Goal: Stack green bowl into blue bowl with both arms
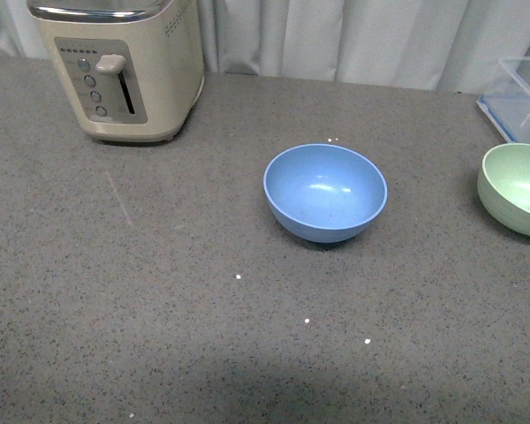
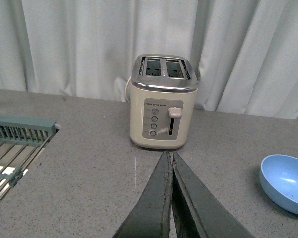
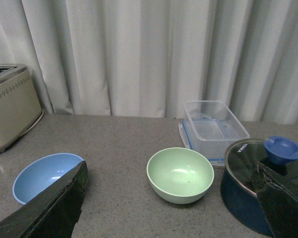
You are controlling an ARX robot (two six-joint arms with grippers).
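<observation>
Left fingers (image 2: 156,201) pressed together, right fingers (image 3: 54,208) spread; round matte green bowl (image 3: 180,174) and blue bowl (image 1: 325,192) sit apart.

R gripper (image 3: 170,173) jaws wide apart. Green bowl (image 3: 180,174) upright on counter (image 3: 124,144), btwn blue bowl (image 3: 42,176) & lidded pot (image 3: 241,168); clear container (image 3: 213,130) just behind.

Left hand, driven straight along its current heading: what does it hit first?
Probably the cream two-slot toaster: the shut left hand points at its lower front, with only grey countertop between. Depth is unclear.
</observation>
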